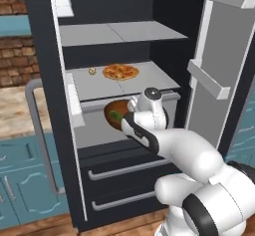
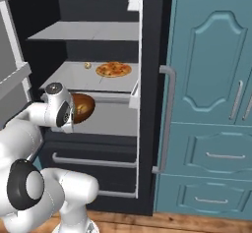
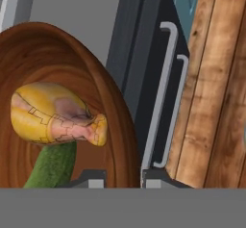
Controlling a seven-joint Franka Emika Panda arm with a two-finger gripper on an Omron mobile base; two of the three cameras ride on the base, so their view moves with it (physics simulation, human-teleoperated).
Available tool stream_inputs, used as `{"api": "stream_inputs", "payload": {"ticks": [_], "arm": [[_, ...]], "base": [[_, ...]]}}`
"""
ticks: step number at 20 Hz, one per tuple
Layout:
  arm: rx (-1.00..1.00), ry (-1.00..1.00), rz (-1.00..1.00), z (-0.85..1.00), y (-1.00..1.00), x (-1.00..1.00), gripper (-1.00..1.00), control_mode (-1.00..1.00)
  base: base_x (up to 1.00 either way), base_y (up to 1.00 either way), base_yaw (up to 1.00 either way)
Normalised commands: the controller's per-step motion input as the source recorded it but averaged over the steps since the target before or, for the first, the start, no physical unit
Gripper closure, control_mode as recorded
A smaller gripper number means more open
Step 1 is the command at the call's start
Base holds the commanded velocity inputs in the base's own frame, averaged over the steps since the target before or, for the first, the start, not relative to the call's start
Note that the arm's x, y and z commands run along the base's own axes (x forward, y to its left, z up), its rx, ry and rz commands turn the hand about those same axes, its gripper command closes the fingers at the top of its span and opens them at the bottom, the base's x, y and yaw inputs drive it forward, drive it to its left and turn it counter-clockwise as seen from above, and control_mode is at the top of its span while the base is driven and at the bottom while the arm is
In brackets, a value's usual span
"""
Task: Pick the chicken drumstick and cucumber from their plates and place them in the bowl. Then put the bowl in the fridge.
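The dark brown wooden bowl point(image 1: 112, 111) hangs at the front of the open fridge point(image 1: 40, 56), level with its lower shelf point(image 1: 99, 133). In the hand view the bowl point(image 3: 57, 54) is tipped toward the camera. Inside it lie the golden chicken drumstick point(image 3: 53, 114) and, under that, the green cucumber point(image 3: 53, 167). My gripper point(image 3: 124, 180) is shut on the bowl's near rim, one tip on each side of the wall. From the right, the bowl point(image 2: 84, 106) shows just past my wrist. The plates are out of view.
A pizza point(image 1: 121, 71) and a small pale item point(image 1: 92, 71) lie on the shelf above. Two drawers with bar handles point(image 1: 129, 169) sit below the bowl. The fridge door point(image 1: 219, 60) stands open to the right, and teal cabinets point(image 2: 211, 104) flank the fridge.
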Motion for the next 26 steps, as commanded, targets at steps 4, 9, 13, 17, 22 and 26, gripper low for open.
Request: {"api": "stream_inputs", "payload": {"ticks": [4, 9, 13, 17, 22, 26], "arm": [[0.0, 0.0, 0.0, 0.0, 0.0, 0.0, 1.0, 1.0], [0.0, 0.0, 0.0, 0.0, 0.0, 0.0, 1.0, 1.0], [0.0, 0.0, 0.0, 0.0, 0.0, 0.0, 1.0, 1.0], [0.0, 0.0, 0.0, 0.0, 0.0, 0.0, 1.0, 1.0], [0.0, 0.0, 0.0, 0.0, 0.0, 0.0, 1.0, 1.0], [0.0, 0.0, 0.0, 0.0, 0.0, 0.0, 1.0, 1.0]], "base": [[0.42, -0.11, 0.01], [0.38, -0.12, 0.04], [0.35, -0.14, 0.04], [0.32, -0.12, 0.01], [0.24, -0.13, 0.0], [0.0, -0.02, 0.0]]}}
